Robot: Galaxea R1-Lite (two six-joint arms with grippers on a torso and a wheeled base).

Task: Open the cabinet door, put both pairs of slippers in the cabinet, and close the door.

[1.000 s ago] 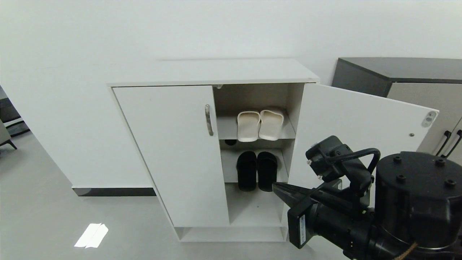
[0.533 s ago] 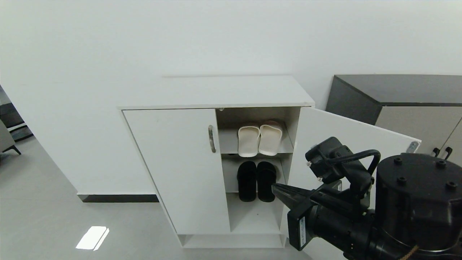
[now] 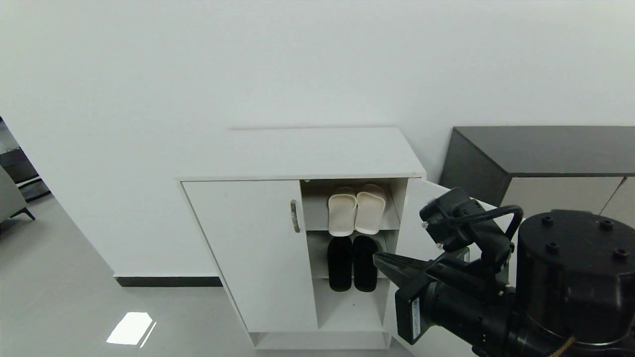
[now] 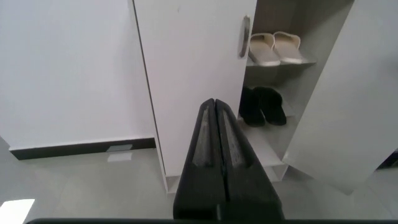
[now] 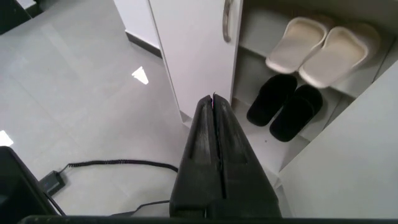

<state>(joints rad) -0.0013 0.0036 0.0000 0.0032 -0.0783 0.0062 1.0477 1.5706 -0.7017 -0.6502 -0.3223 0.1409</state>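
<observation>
The white cabinet (image 3: 317, 153) stands against the wall with its left door (image 3: 248, 253) closed and its right door (image 3: 416, 218) swung open. A pair of white slippers (image 3: 356, 212) lies on the upper shelf. A pair of black slippers (image 3: 352, 267) lies on the shelf below. My right gripper (image 3: 379, 260) is shut and holds nothing, in front of the open door's lower part. In the right wrist view the shut right gripper (image 5: 213, 98) points toward the closed left door, to the left of the black slippers (image 5: 286, 106) and white slippers (image 5: 317, 51). My left gripper (image 4: 214, 102) is shut and holds nothing, facing the closed door (image 4: 186, 68).
A dark-topped sideboard (image 3: 545, 148) stands to the right of the cabinet, close behind the open door. A grey chair (image 3: 10, 198) sits at the far left edge. A black cable (image 5: 106, 165) lies on the grey floor in front of the cabinet.
The head camera has shifted: the cabinet now sits lower and smaller in the picture. The slippers stay on their shelves, and the right arm keeps its place in the view.
</observation>
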